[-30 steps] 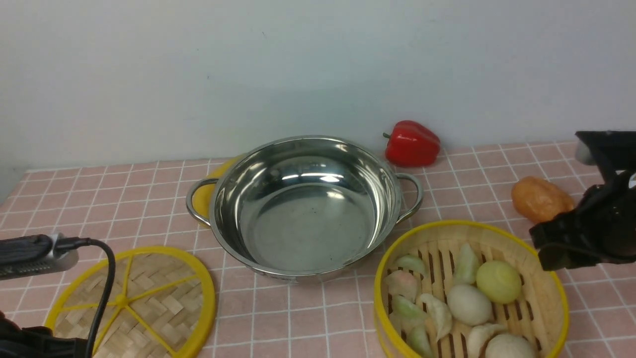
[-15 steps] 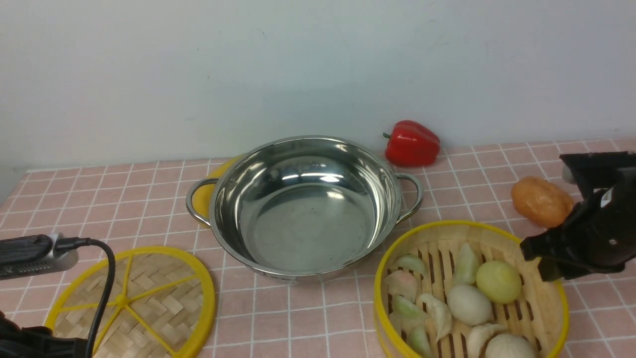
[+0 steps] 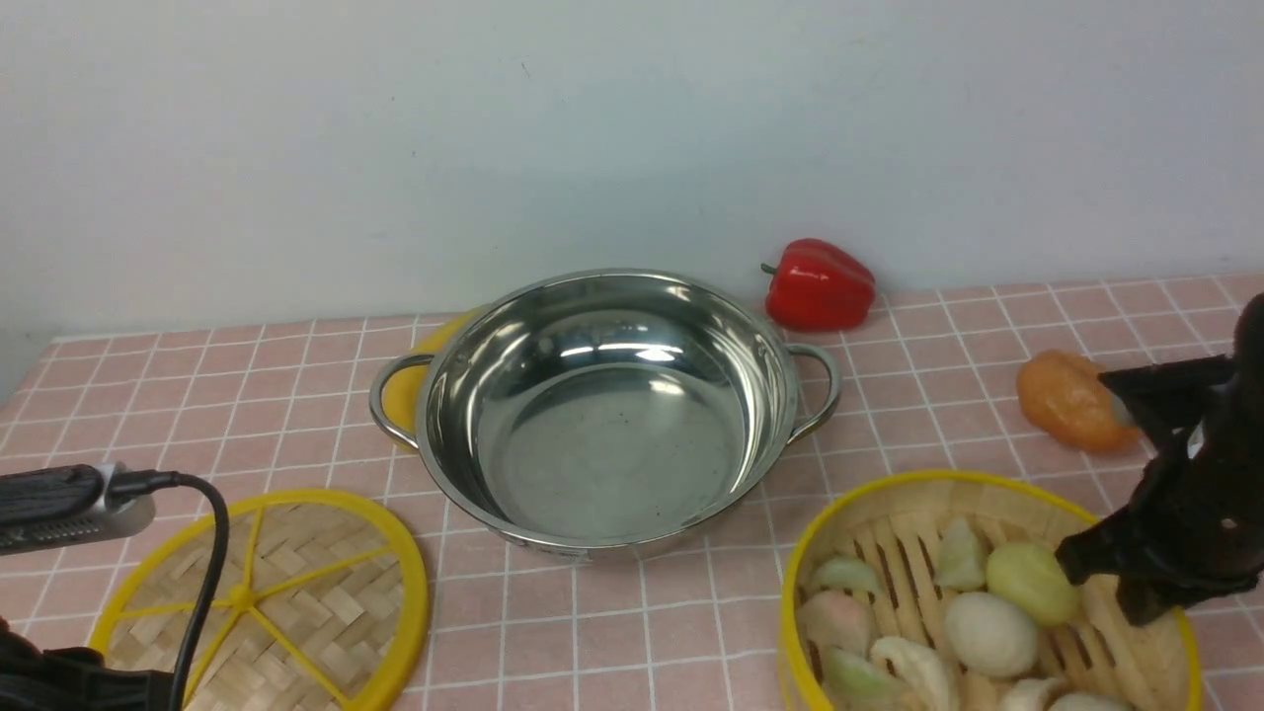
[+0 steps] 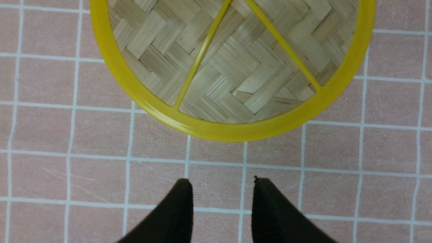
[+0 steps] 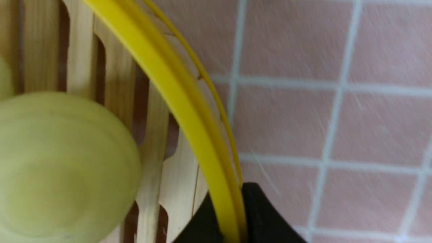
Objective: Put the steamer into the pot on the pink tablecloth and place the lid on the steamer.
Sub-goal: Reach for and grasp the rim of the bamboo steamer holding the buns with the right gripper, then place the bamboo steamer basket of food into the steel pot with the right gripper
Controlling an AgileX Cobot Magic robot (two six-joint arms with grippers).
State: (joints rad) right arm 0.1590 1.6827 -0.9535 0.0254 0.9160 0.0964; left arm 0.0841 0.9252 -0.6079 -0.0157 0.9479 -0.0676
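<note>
The steamer [image 3: 894, 548], a bamboo basket with a yellow rim and pale dumplings and buns inside, sits at the front right on the pink tablecloth [image 3: 247, 405]. My right gripper [image 3: 1116, 578] is shut on its right rim. In the right wrist view one black finger is inside and one outside the yellow rim [image 5: 189, 111], with the gripper [image 5: 229, 194] astride it. The shiny pot [image 3: 602, 425] stands empty in the middle. The woven lid [image 3: 267, 592] lies flat at the front left. My left gripper [image 4: 219, 180] is open and empty, just short of the lid's rim [image 4: 233, 130].
A red pepper [image 3: 818, 284] lies by the wall behind the pot. An orange toy food [image 3: 1071, 400] lies at the right, behind my right arm. Something yellow [image 3: 410, 390] peeks out behind the pot's left handle. A black cable [image 3: 202, 592] crosses the lid.
My right gripper has come down and closed on the steamer's right rim. The steamer has shifted right and towards the front edge. The left arm has not moved.
</note>
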